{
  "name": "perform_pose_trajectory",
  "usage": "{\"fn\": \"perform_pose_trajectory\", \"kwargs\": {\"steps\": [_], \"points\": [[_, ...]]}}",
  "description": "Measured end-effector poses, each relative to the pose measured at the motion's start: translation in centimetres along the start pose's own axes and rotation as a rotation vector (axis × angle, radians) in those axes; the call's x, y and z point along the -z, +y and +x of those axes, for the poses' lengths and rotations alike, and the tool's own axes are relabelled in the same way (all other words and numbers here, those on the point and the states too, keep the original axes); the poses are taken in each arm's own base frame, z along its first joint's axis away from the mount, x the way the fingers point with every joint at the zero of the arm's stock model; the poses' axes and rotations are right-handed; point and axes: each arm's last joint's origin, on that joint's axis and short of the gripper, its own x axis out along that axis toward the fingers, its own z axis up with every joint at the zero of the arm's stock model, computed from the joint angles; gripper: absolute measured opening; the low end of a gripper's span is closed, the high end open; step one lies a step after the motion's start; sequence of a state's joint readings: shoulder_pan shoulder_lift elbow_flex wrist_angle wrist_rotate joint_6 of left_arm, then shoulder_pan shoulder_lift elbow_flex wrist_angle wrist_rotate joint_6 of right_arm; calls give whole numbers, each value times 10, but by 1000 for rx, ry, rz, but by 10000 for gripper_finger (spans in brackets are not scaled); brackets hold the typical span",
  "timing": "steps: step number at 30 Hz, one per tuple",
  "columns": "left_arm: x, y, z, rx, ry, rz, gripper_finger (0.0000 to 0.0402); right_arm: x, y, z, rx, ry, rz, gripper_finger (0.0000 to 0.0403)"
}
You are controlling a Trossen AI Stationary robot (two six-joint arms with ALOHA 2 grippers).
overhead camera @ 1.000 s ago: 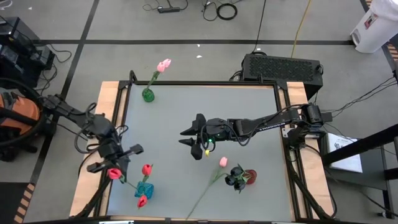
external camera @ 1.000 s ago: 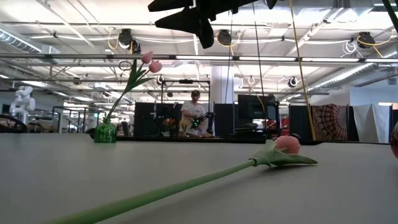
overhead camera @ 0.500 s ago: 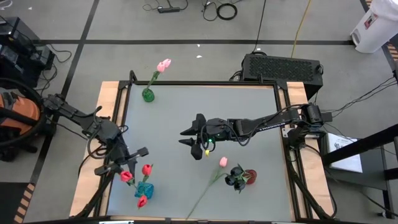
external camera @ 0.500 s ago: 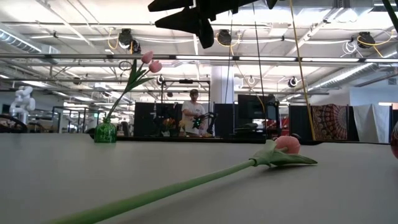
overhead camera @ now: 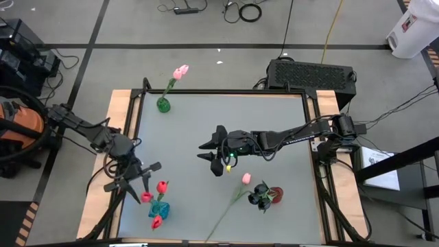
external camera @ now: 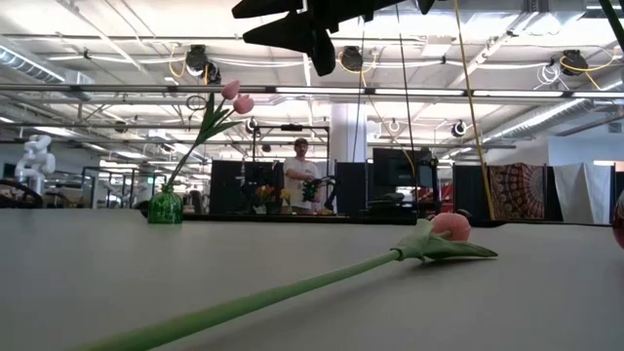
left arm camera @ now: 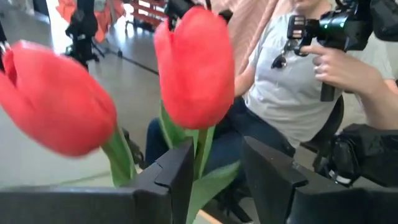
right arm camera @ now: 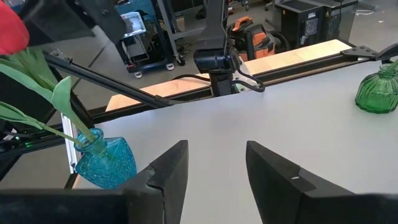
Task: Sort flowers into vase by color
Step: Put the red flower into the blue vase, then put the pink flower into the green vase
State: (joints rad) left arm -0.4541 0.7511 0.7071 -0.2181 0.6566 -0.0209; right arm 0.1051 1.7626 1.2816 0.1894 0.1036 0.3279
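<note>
Grey and wood-edged, the surface (overhead camera: pixel 206 123) carries three vases, and the blue vase (overhead camera: pixel 159 208) in the near left corner serves as the landmark. Two red tulips already stand in that vase, one head (overhead camera: pixel 162 186) above it and one (overhead camera: pixel 156 221) leaning over its near side. Just to its left the left claw (overhead camera: pixel 134 177) hovers with a third red tulip (overhead camera: pixel 146 197) at its tips; in the left wrist view a green stem (left arm camera: pixel 200 149) rises between spread fingers (left arm camera: pixel 174 171), so the flower looks freed rather than pinched, probably because its stem is meant to drop into the vase with the other reds. Whether the stem has actually entered the neck I cannot tell. Far behind the blue vase, at the back edge, a green vase (overhead camera: pixel 163 105) holds the pink tulips (overhead camera: pixel 180 71), leaning outward on long stems. To the right of the blue vase a dark red vase (overhead camera: pixel 274 195) holds black tulips (overhead camera: pixel 259 195), and beside it a loose pink tulip (overhead camera: pixel 245 178) lies flat, its stem trailing toward the near edge, unsorted and likely bound for the green vase. The right claw (overhead camera: pixel 209 151) waits up and to the right of the blue vase, over the middle, its fingers (right arm camera: pixel 165 171) spread and empty, handily placed for that pink flower. A seated person shows beyond the left claw.
</note>
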Motion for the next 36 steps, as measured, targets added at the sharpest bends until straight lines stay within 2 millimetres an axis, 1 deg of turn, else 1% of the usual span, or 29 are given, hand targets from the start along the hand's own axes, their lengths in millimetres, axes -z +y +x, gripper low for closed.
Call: {"fn": "perform_pose_trajectory", "kwargs": {"steps": [8,11,14,22,28,31,33,36], "points": [[4,-7,-12,-69,27,-20,141,0,0,0,0,0,0,153],[5,-11,-20,-130,22,-7,141,0,0,0,0,0,0,153],[4,-14,-29,-227,3,45,141,0,0,0,0,0,0,153],[1,-16,-49,-627,-59,112,141,0,0,0,0,0,0,153],[1,-9,-59,-1042,-55,85,141,0,0,0,0,0,0,153],[4,-6,-64,-1219,-21,73,141,0,0,0,0,0,0,153],[5,-6,-66,-1300,-8,69,141,0,0,0,0,0,0,153],[6,-5,-67,-1357,6,65,141,0,0,0,0,0,0,153]]}}
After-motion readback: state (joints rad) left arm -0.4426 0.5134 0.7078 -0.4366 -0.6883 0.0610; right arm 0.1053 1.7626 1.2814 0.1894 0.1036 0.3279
